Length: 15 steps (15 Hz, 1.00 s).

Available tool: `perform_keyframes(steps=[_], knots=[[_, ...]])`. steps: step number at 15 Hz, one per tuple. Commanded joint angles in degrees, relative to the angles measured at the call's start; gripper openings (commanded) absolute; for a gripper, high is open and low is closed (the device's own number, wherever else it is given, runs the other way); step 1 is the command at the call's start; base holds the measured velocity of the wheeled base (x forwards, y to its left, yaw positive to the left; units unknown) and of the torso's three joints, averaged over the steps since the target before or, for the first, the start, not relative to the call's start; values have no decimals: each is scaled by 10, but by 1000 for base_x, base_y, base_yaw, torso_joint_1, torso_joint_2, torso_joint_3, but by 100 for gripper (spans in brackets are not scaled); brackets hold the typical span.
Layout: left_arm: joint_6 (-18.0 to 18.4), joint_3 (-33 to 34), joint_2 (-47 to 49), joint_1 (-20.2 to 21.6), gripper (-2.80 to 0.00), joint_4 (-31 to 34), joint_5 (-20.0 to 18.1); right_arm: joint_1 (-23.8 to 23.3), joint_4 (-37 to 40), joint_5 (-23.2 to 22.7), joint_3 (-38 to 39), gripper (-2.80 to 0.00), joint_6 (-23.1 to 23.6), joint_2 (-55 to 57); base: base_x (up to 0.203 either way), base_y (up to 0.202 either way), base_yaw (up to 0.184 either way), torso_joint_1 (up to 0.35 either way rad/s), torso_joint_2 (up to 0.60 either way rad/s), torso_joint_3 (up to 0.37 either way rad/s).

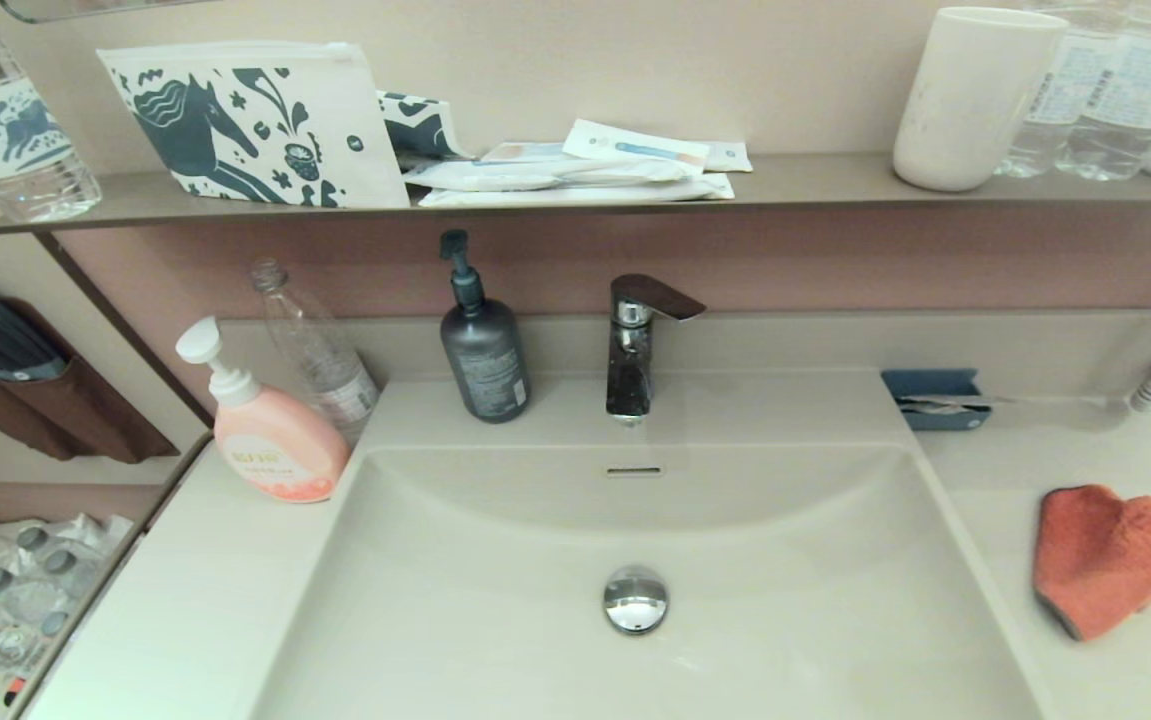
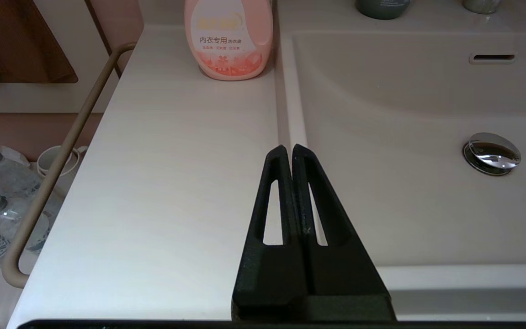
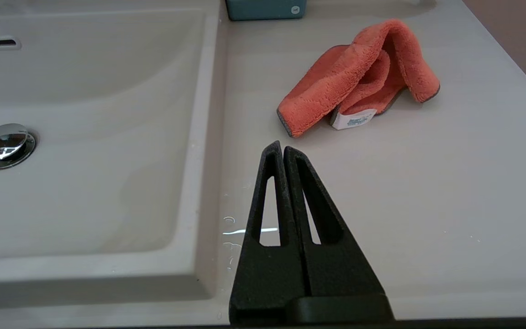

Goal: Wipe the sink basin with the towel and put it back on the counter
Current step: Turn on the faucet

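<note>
The orange-red towel (image 1: 1105, 560) lies crumpled on the counter (image 1: 1015, 470) to the right of the sink basin (image 1: 495, 600); its white tag shows in the right wrist view, where the towel (image 3: 358, 77) sits just beyond my right gripper (image 3: 282, 147). That gripper is shut, empty, and hovers over the counter (image 3: 427, 192) near the basin's right rim. My left gripper (image 2: 288, 148) is shut too, holding nothing, above the left counter (image 2: 176, 183) by the basin's left rim. Neither gripper appears in the head view. The basin (image 3: 84, 183) has a chrome drain plug (image 1: 635, 598).
A pink pump bottle (image 1: 270, 430), a clear bottle (image 1: 320, 355) and a dark soap dispenser (image 1: 482, 345) stand behind the basin on the left. The tap (image 1: 635, 340) is at the back centre. A blue holder (image 1: 935, 398) sits behind the towel. Water drops (image 3: 233, 228) lie on the rim.
</note>
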<state>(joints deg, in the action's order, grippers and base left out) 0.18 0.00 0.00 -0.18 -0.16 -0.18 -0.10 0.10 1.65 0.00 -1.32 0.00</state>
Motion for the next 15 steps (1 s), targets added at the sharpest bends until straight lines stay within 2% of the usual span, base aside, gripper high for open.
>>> perform_keyframes(steps=[1,11,14,15], knots=[[0,0,1,0,-280,0,0,0,0,0,0,-280,0,1,0,0,0,0,0,0],[1,0,1,0,-280,-6,0,0,0,0,0,-280,0,1,0,0,0,0,0,0],[4,-37,2,0,-280,-2,-7,0,0,0,0,-280,0,1,0,0,0,0,0,0],[4,-61,5,0,-280,12,-30,0,0,0,0,-280,0,1,0,0,0,0,0,0]])
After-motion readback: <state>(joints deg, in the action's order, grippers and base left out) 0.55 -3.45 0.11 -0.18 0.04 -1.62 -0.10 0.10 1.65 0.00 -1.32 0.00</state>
